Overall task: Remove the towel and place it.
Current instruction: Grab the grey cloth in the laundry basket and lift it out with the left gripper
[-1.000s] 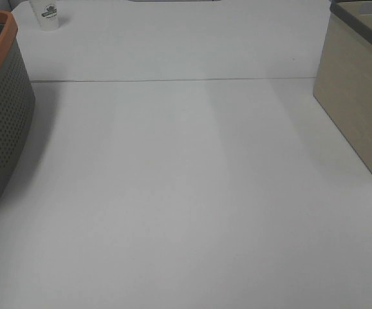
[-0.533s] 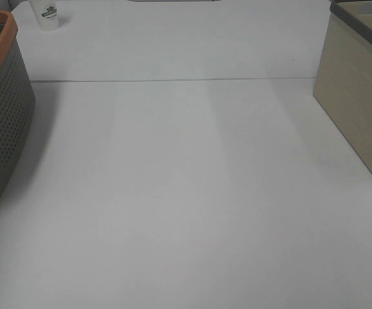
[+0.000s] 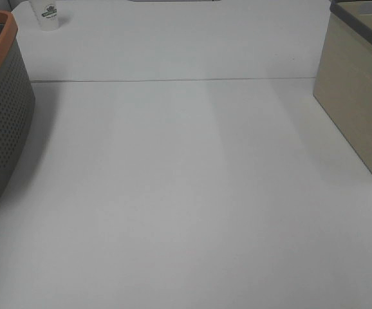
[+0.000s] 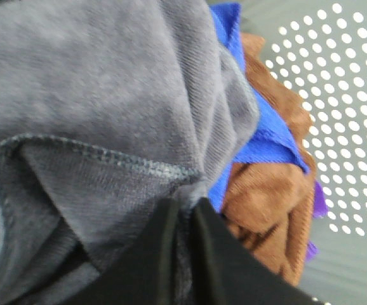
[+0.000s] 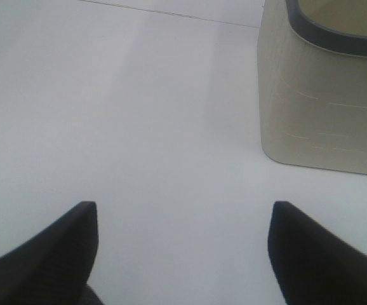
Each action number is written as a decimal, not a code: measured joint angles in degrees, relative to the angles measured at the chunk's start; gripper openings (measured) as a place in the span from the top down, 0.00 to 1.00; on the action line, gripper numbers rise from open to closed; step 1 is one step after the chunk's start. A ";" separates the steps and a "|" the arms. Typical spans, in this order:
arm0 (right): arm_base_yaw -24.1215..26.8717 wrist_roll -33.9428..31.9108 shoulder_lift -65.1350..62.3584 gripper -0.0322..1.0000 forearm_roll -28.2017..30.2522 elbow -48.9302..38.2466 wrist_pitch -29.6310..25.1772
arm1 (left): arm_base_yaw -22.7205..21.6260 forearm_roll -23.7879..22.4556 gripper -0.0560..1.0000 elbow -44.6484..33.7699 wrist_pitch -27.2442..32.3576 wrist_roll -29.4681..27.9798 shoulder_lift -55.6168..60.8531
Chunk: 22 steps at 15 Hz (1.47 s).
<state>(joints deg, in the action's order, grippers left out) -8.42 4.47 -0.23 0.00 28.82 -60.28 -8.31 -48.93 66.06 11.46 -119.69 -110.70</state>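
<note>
- Step in hand: the grasp. The left hand (image 4: 185,207) is pinched shut, its two black fingers nipping a fold of the towel (image 4: 94,82) just below the stitched hem.
- Towel location: inside the grey perforated basket (image 4: 342,127), bunched on top of a blue cloth (image 4: 269,136) and a brown cloth (image 4: 266,197). It is touching both. In the high view neither the towel nor either arm is visible.
- The right hand (image 5: 183,206) is spread wide and holds nothing. It hangs over the bare surface (image 3: 186,193), near the beige basket (image 5: 323,121).
- Judgement: removal has not begun, because the towel lies wholly within the basket.
- Next move: lift the left hand straight up until the whole towel clears the orange rim, then carry it out over the surface.
- Caution: the pinch takes only a small fold, so raise slowly. Check that the blue cloth and the brown cloth do not ride up with the plush fabric.
- Placement target: not shown by the frames; the open surface and the beige basket are both candidates.
</note>
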 joint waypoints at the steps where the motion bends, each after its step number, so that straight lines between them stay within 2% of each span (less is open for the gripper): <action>1: 0.00 0.00 0.00 0.25 0.00 0.00 0.00 | 0.00 0.00 0.94 0.00 -1.32 0.00 0.00; 4: 0.00 0.00 0.00 0.25 0.00 0.00 0.00 | 0.00 0.00 0.95 0.00 -4.58 0.00 0.40; 13: 0.00 0.00 0.00 0.25 0.00 0.00 0.00 | 0.00 -0.80 0.95 0.74 -5.21 2.41 16.50; 17: 0.00 0.00 0.00 0.25 0.00 0.00 0.00 | 0.00 -2.69 0.95 6.19 -9.68 4.35 22.63; 18: 0.00 0.00 0.00 0.25 0.00 0.00 0.00 | 0.00 -3.04 0.95 10.43 -13.24 4.53 23.95; 22: 0.00 0.00 0.00 0.25 0.00 0.00 0.00 | 0.00 -3.09 0.95 20.28 -20.40 7.10 24.24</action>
<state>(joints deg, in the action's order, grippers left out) -8.42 4.47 -0.23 0.00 28.82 -60.28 -8.31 -52.02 86.34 -8.94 -112.59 -86.46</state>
